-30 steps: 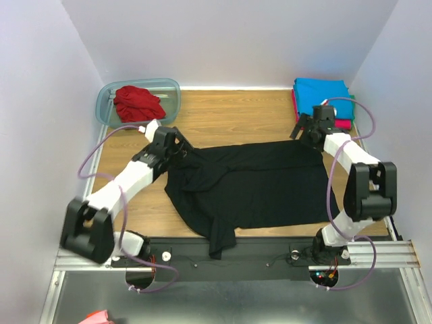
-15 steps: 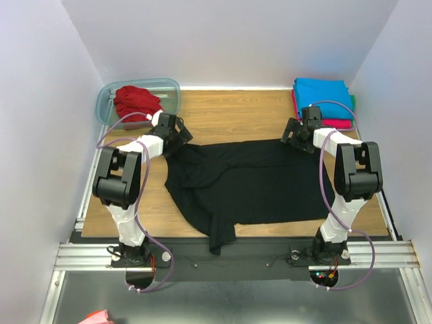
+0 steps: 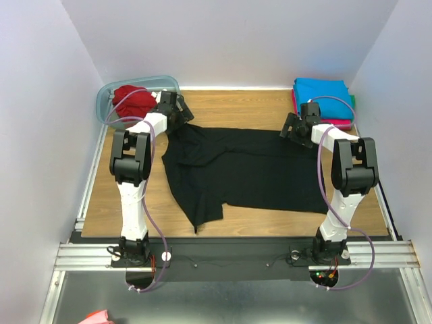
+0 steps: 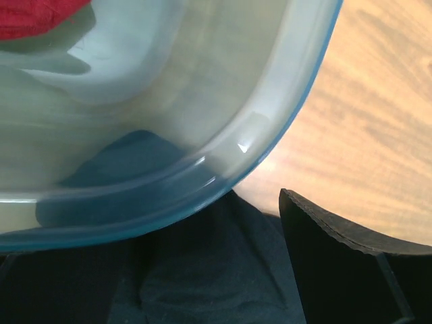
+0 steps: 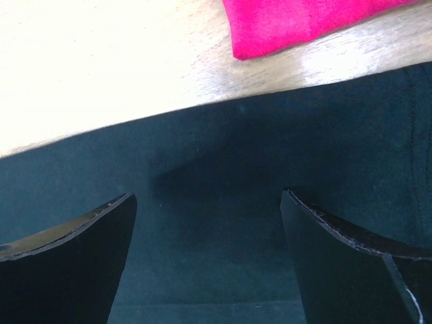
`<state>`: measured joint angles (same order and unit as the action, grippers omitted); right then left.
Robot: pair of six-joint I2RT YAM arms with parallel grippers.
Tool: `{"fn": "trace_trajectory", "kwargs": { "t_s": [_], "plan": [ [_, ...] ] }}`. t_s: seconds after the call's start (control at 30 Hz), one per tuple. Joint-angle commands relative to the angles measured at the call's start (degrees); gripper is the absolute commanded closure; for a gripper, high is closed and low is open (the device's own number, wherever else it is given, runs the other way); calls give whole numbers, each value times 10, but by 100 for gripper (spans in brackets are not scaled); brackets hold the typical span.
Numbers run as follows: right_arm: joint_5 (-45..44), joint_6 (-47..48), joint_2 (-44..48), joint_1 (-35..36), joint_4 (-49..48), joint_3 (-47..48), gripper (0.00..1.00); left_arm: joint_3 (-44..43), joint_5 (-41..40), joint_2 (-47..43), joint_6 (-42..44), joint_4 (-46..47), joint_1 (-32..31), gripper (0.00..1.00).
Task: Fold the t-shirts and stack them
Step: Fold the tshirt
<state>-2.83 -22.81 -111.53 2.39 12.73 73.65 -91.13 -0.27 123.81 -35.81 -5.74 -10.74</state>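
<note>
At the far-left corner of the worktop (image 3: 236,108) we see the plastic tub (image 3: 105,101) holding the crumpled red t-shirt (image 3: 133,100). Just beside the tub's near-right rim, our left gripper (image 3: 179,112) hangs with its jaws wide apart, gripping nothing. Its wrist view shows one finger (image 4: 337,270) above black cloth. The black t-shirt (image 3: 256,172) lies spread across the middle of the worktop, its far edge reaching both grippers. Our right gripper (image 3: 291,129) sits over that shirt's far-right part, fingers spread with nothing between them. In the far-right corner the folded turquoise t-shirt (image 3: 322,91) rests on the magenta t-shirt (image 3: 339,124).
</note>
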Motion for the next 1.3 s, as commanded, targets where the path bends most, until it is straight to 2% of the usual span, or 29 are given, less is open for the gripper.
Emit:
{"fn": "trace_trajectory", "kwargs": {
  "t_s": [0.0, 0.17, 0.23, 0.37, 0.47, 0.5, 0.6, 0.67, 0.73, 0.9, 0.93, 1.0, 1.03, 1.13, 1.2, 1.27],
  "plan": [
    [-5, 1, -21, 2, 8, 6, 6, -71, 0, 48, 31, -64, 13, 2],
    [3, 9, 3, 2, 8, 3, 6, -171, -3, 80, 62, -105, 16, 2],
    [6, 12, 17, 2, 8, -3, 6, -202, -1, 67, 70, -126, 13, 2],
    [16, 22, 69, 2, 9, -17, 6, -158, 5, -29, 79, -114, -14, 2],
    [26, 23, 133, 2, 11, -35, 5, -96, -32, -140, 83, -118, -39, 2],
    [42, 23, 134, 2, 11, -41, 5, -96, -32, -140, 82, -118, -47, 2],
    [59, 22, 201, 2, 11, -74, 4, 2, -65, -257, 71, -111, -77, 2],
    [62, 17, 230, 2, 12, -93, 4, 44, -77, -300, 54, -119, -94, 2],
    [66, 11, 257, 2, 12, -127, 1, 124, -90, -368, 33, -126, -120, 2],
    [70, -20, 367, 2, 17, -201, 0, 355, -115, -540, -107, -135, -168, 2],
    [70, -27, 381, 2, 17, -226, 0, 431, -111, -599, -131, -146, -174, 2],
    [66, -33, 426, 2, 23, -247, 0, 499, -92, -653, -172, -153, -174, 2],
    [66, -38, 441, 2, 26, -256, 0, 535, -102, -694, -188, -192, -175, 2],
    [70, -54, 489, 2, 34, -286, 0, 583, -104, -743, -230, -254, -176, 2],
    [60, -68, 517, 2, 36, -306, 0, 628, -93, -764, -244, -239, -176, 2],
    [51, -72, 529, 2, 38, -316, 0, 646, -83, -762, -244, -208, -176, 9]
  ]
}}
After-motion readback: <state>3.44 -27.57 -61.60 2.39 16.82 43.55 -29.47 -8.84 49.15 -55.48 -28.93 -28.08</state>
